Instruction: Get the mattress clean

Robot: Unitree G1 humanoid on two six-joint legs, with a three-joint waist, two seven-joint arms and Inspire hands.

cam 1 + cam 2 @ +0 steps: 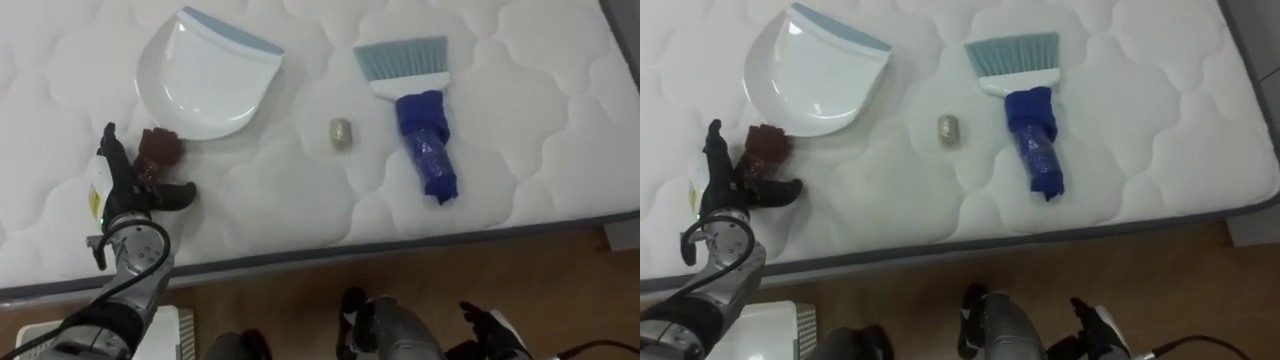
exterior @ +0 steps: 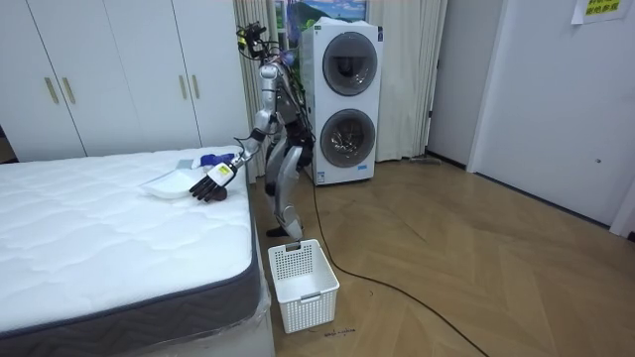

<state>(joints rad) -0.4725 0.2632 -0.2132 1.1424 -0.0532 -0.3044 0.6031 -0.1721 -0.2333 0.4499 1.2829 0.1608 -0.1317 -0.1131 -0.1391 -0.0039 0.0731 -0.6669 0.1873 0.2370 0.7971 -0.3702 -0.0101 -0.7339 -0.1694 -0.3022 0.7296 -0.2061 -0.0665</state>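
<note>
1. Left robot hand (image 1: 128, 190) is over the near left part of the bed. It is released, with fingers straight and spread toward the far side and the thumb stuck out to the right, grasping nothing.
2. Its fingertips are right at the near-left side of the dustpan's dark red handle (image 1: 160, 148). They are not curled round it, and I cannot tell whether they touch it.
3. The white dustpan (image 1: 205, 75) lies flat on the bed just beyond the hand. Its pale blue lip is on the far right edge and its handle points near-left toward the hand.
4. A small greyish lump of debris (image 1: 341, 134) lies on the mattress to the right of the dustpan, between it and the brush, apart from both.
5. The brush (image 1: 420, 120) lies further right, well apart from the left robot hand. Its pale blue bristles point far, its head is white, and its handle, wrapped in blue, points near.
6. The bed (image 1: 540, 90) has a white quilted mattress with a grey edge band along the near side.
7. Right robot hand (image 1: 492, 330) is low at the near right, over the wooden floor (image 1: 570, 265) and off the bed. It is released.
8. In the room view the robot stands at the side of the bed, facing it, with its left arm reaching out over the mattress.
9. A white slatted basket (image 2: 303, 283) stands on the floor beside the bed, near the robot's feet.
10. A stacked washer and dryer (image 2: 345, 104) are behind the robot, and white wardrobes (image 2: 109, 79) stand along the wall beyond the bed.
</note>
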